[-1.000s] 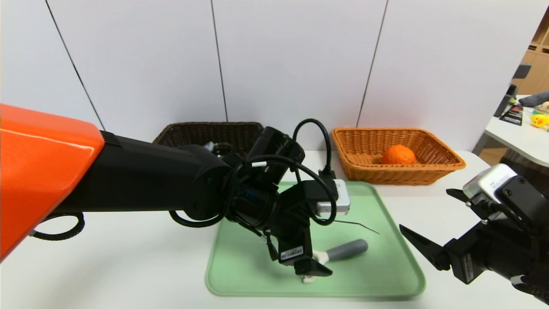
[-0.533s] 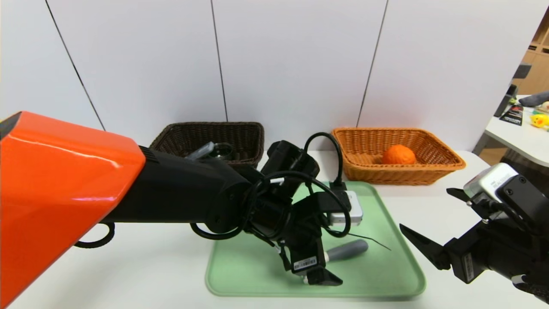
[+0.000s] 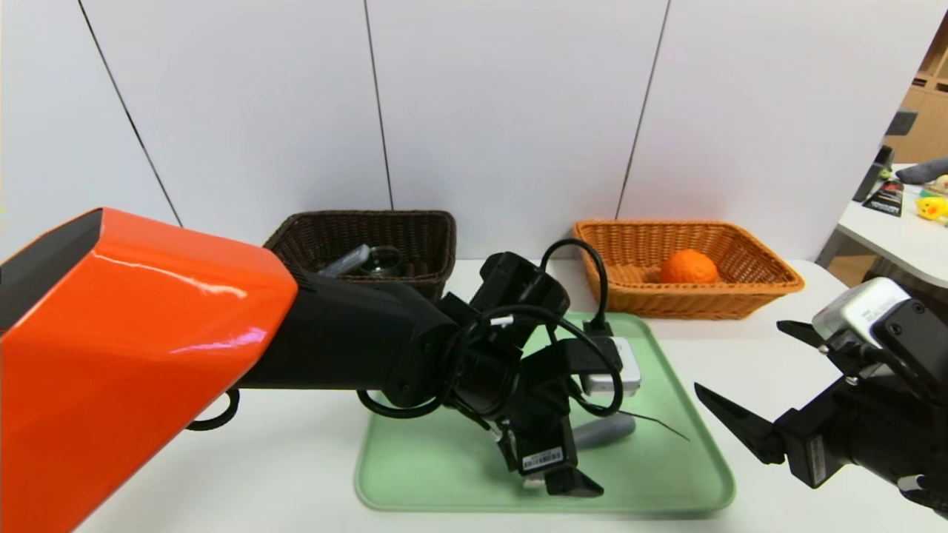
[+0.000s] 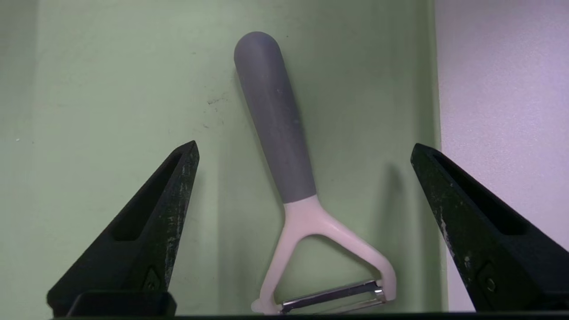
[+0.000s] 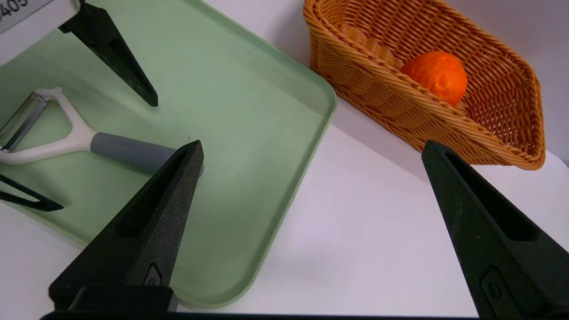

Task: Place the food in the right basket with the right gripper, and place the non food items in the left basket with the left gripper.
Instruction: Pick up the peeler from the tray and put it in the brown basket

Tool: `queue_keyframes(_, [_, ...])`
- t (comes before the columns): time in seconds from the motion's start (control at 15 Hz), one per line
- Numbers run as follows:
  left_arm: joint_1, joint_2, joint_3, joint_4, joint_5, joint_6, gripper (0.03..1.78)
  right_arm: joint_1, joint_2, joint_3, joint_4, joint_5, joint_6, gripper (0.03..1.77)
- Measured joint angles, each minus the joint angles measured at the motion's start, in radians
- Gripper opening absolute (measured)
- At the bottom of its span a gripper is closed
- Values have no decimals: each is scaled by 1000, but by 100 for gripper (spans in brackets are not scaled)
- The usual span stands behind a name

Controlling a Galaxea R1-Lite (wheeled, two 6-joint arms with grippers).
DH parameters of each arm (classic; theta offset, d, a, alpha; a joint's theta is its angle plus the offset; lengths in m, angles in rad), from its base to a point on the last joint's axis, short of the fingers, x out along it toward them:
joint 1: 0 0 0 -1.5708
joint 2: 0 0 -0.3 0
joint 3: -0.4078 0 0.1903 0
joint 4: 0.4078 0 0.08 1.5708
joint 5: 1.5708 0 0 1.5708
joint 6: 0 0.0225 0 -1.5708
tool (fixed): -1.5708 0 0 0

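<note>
Lower and further toward the tray's right side than a second ago, the left gripper [image 4: 304, 149] is hanging over the green tray [image 3: 415, 474] with its fingers spread wide and holding nothing; the white Y-shaped peeler [image 4: 284, 146] is lying flat on the tray between them, untouched. Its black forearm and cable are hiding most of the peeler from the head camera. Off the tray's right edge, the right gripper [image 3: 740, 385] is hovering above the white table [image 3: 281, 459], fingers wide apart and empty. Beyond the tray, the dark brown basket [image 3: 366, 240] is holding a glass dish [image 3: 385, 259] and a grey bar [image 3: 344, 260], and the orange-tan basket [image 3: 685, 266] is holding the orange fruit [image 3: 689, 266].
</note>
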Motion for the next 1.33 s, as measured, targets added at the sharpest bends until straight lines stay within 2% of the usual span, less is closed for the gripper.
queue_keyframes(1.33, [3,50,-27,-1,55,-47,169,0,-50,5,9,2,-6,169])
